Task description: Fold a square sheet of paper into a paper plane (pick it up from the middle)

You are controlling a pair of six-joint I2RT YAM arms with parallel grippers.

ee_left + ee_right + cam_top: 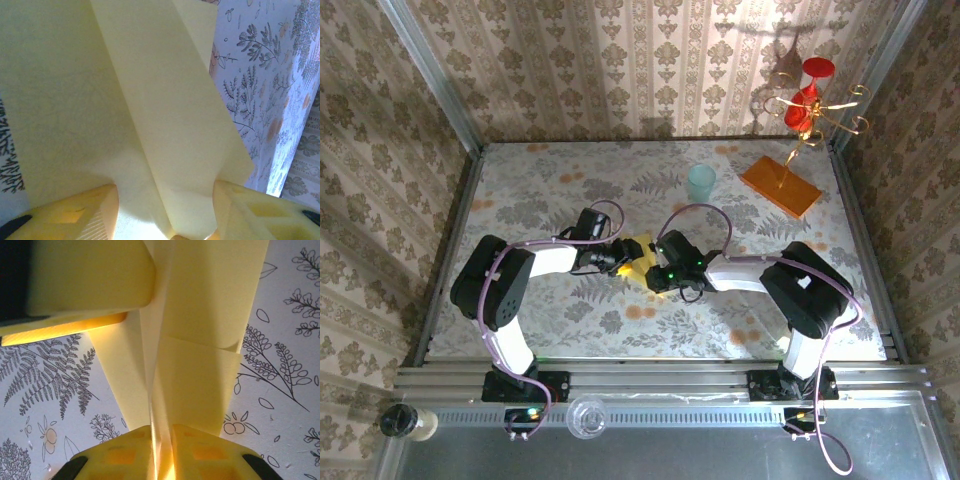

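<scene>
A folded yellow paper plane (642, 262) with a centre crease hangs just above the middle of the floral table, between my two grippers. In the right wrist view my right gripper (161, 452) is shut on the paper plane (200, 370), pinching its centre crease between nearly touching fingers. My left gripper (165, 217) comes from the other side, its yellow fingers (95, 212) standing wide apart with the plane's folded flaps (165, 125) between them. One left finger (90, 275) lies against the paper at the top left of the right wrist view. From above, the left gripper (623, 254) and the right gripper (656, 270) face each other closely.
A pale teal cup (701, 183) stands behind the grippers. To its right lies an orange slab (780, 186) with a gold stand (812, 105) carrying red ornaments. Metal rails edge the table (570, 330), and patterned walls surround it.
</scene>
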